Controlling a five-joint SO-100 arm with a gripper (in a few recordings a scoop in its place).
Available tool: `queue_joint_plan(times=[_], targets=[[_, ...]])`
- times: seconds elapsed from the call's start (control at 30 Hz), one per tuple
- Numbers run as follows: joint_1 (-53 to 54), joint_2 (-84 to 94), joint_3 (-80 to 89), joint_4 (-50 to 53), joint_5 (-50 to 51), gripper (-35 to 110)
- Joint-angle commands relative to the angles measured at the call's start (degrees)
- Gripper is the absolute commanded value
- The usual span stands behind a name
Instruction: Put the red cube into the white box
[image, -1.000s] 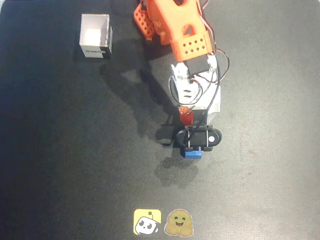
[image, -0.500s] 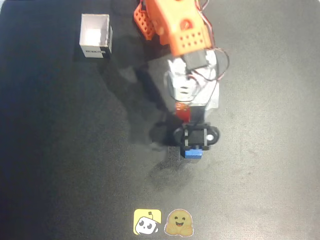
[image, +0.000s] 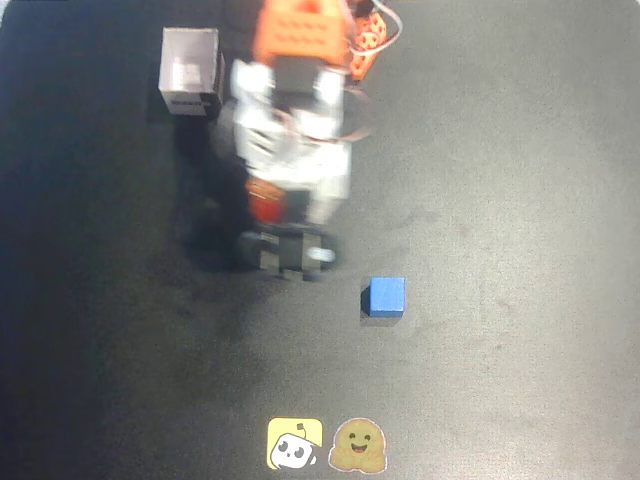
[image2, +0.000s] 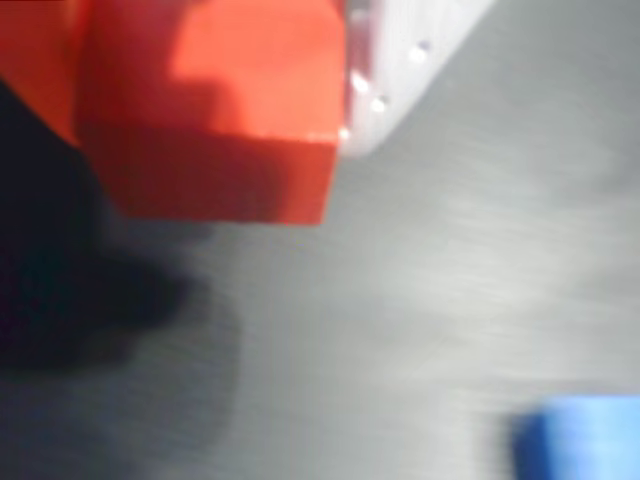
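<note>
The red cube (image2: 225, 110) fills the upper left of the wrist view, clamped against a white finger (image2: 405, 45) and lifted off the mat, with its shadow below it. Seen from overhead, my gripper (image: 272, 208) is motion-blurred and shut on the red cube (image: 266, 204), which shows as a red patch under the white wrist. The white box (image: 190, 72) stands open-topped at the upper left, up and left of the gripper, its labelled side facing the front.
A blue cube (image: 386, 297) lies on the black mat (image: 520, 200) to the right of and below the gripper; it also shows as the blue cube (image2: 580, 440) at the wrist view's bottom right. Two stickers (image: 328, 444) sit at the front edge.
The arm has swung left toward the white box, carrying the red cube. The blue cube, which was under the wrist camera mount, now lies uncovered.
</note>
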Motion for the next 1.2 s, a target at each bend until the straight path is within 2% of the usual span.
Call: queue_joint_plan(times=[0.0,0.37,0.63,0.93,1.17], targets=[[8.35,0.88,-5.36,3.52,-5.19,0],[28.83,-0.70,-5.98,1.32,-10.28,0],[35.95,1.58,-5.36,6.94,-12.22,0],[42.98,16.44,7.82,7.03,-18.90,0],[47.11,20.04,11.60,11.60,-20.83,0]])
